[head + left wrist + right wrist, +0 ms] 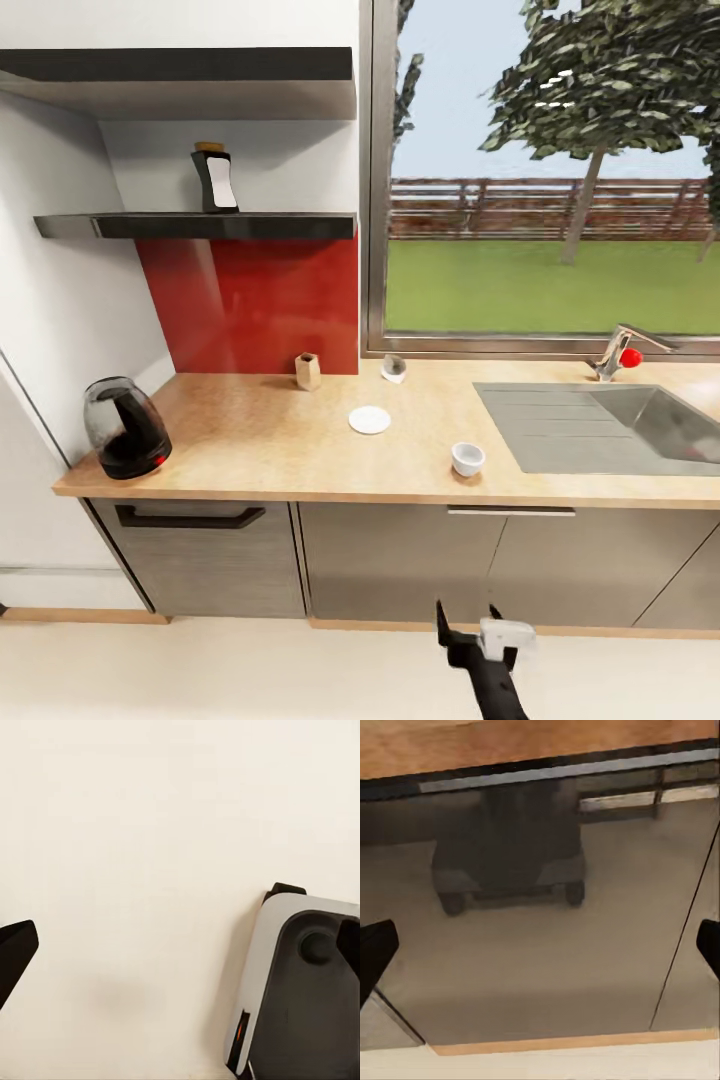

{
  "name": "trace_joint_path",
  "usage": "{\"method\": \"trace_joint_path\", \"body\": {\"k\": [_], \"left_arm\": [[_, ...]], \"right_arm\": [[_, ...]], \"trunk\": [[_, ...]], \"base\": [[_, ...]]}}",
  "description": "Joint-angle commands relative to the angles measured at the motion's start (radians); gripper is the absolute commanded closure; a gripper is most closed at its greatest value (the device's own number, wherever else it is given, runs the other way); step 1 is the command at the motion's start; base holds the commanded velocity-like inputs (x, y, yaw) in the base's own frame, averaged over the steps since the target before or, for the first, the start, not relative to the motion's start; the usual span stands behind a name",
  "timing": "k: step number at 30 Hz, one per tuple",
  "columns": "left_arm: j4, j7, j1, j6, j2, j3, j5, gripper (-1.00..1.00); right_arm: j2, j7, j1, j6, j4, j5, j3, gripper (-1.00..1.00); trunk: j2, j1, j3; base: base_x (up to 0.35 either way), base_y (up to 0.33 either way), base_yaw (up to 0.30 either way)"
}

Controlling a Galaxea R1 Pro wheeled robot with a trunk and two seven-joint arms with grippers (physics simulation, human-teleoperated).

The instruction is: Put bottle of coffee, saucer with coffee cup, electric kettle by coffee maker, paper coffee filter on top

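Kettle (125, 428) sitting at counter's (250, 450) left end; glass dome fragile, black handle looking like safest hold. Bottle (214, 180) standing on shelf (200, 226) above; small, rigid, probably light, taking side pinch at body. Saucer (369, 420) lying mid-counter, thin, awkward to lift. Cup (467, 458) resting near front edge, apart from saucer. Right gripper (470, 630) hovering low before cabinets, fingers spread, carrying nothing. Left gripper (180, 945) facing floor, spread.

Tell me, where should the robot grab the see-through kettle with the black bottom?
Probably the black handle of the domed clear-glass kettle, coming from the room side of the beige countertop. The handle slopes toward the counter's front, while the round glass dome looks too wide and smooth to pinch.
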Motion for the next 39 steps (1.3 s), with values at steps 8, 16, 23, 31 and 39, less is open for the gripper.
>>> {"method": "trace_joint_path", "body": {"k": [8,16,23,31,39], "left_arm": [[0.002,-0.001,-0.001,0.058,0.001,0.003,0.001,-1.0],[0.001,-0.001,-0.001,0.069,0.003,0.001,-0.028,-1.0],[0.004,0.001,0.0,0.071,0.002,0.001,-0.041,-1.0],[0.008,0.002,0.01,0.074,0.004,0.002,-0.038,-1.0],[0.017,0.003,0.032,0.076,0.005,0.002,-0.037,-1.0]], "right_arm": [[0.056,-0.032,-0.102,0.092,-0.218,0.001,-0.001,-1.0],[0.056,-0.233,-0.631,0.56,-0.14,-0.003,0.183,-1.0],[0.056,-0.268,-1.032,0.755,0.211,-0.004,0.195,-1.0],[0.056,-0.269,-1.07,0.78,0.27,-0.001,0.189,-1.0],[0.056,-0.269,-1.069,0.777,0.35,-0.001,0.19,-1.0]], "trunk": [[-0.002,0.001,-0.002],[-0.002,0.001,-0.002],[-0.002,0.001,-0.002],[-0.002,0.001,-0.002],[-0.002,0.001,-0.002]], "base": [[0.0,0.0,0.0],[0.0,0.0,0.0],[0.0,0.0,0.0],[0.055,0.0,0.0],[0.312,0.0,0.0]]}}
